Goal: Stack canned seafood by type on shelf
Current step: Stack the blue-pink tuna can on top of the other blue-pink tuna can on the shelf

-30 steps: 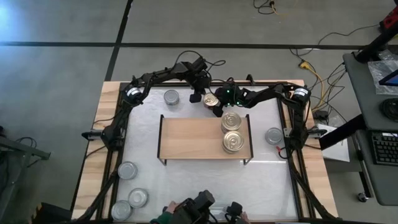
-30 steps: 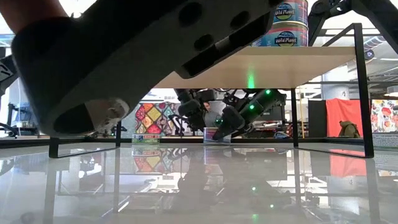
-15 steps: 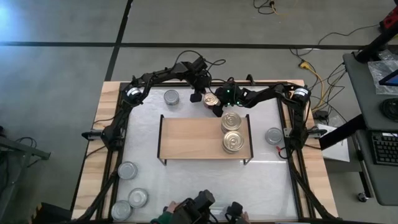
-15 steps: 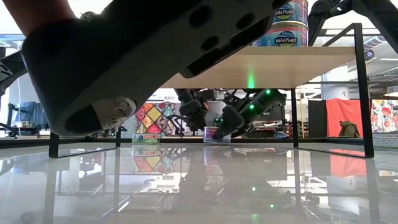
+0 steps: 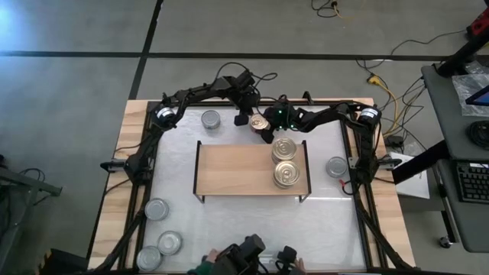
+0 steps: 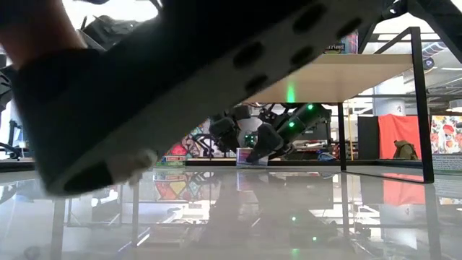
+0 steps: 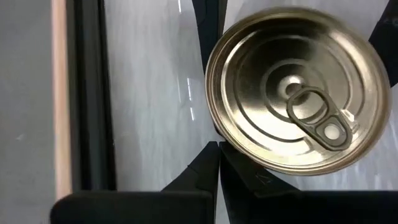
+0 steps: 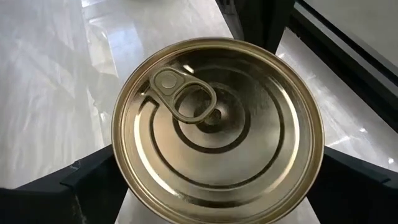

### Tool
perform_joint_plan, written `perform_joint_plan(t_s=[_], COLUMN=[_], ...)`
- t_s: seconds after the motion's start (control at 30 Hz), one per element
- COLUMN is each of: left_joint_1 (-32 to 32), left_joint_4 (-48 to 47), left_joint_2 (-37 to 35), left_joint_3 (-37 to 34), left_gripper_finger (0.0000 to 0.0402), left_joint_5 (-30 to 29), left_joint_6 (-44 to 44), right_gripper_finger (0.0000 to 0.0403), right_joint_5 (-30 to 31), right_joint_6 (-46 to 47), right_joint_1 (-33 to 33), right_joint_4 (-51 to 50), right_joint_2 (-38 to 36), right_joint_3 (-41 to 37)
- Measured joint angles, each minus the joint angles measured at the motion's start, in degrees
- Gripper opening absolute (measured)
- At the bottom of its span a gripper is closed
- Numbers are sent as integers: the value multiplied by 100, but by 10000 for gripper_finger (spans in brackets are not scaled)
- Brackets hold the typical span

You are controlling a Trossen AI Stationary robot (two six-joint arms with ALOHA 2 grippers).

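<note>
Starting at the left of the high view, we've got three silver-topped cans (image 5: 157,209) clustered near the front left corner of the white table (image 5: 328,221), plus another silver can (image 5: 211,119) at the back left. The left gripper (image 5: 242,120) sits just behind the shelf (image 5: 233,166), pinched fully shut with nothing in it, right next to a gold-topped can (image 5: 260,123). In its wrist view that gold can (image 7: 297,124) with the pull tab fills most of the shot, just past the closed fingertips.

Moving right, the right gripper (image 5: 267,130) has its jaws spread wide around that same gold can on the table behind the shelf's back edge. In its own wrist view we see the can (image 8: 217,127) sitting between the two dark fingers (image 8: 74,186), though we can't tell if they actually touch it.

On the right end of the shelf there are three gold cans (image 5: 285,147), two of them stacked. One more silver can (image 5: 336,166) sits on the table right of the shelf.

In the low view a big dark blurry shape blocks most of the frame.
</note>
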Motion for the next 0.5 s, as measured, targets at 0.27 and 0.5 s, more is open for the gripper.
perform_joint_plan(t_s=[0.27,0.5], left_joint_1=[-26,-26], left_joint_4=[30,27], left_joint_2=[28,30], left_joint_3=[0,0], left_gripper_finger=[0,0], left_joint_5=[11,-45], left_joint_6=[-68,-70], right_gripper_finger=[399,359], right_joint_5=[-17,-12], right_joint_6=[-84,-3], right_joint_1=[0,0], right_joint_4=[-83,-148], right_joint_2=[0,-2], right_joint_3=[0,20])
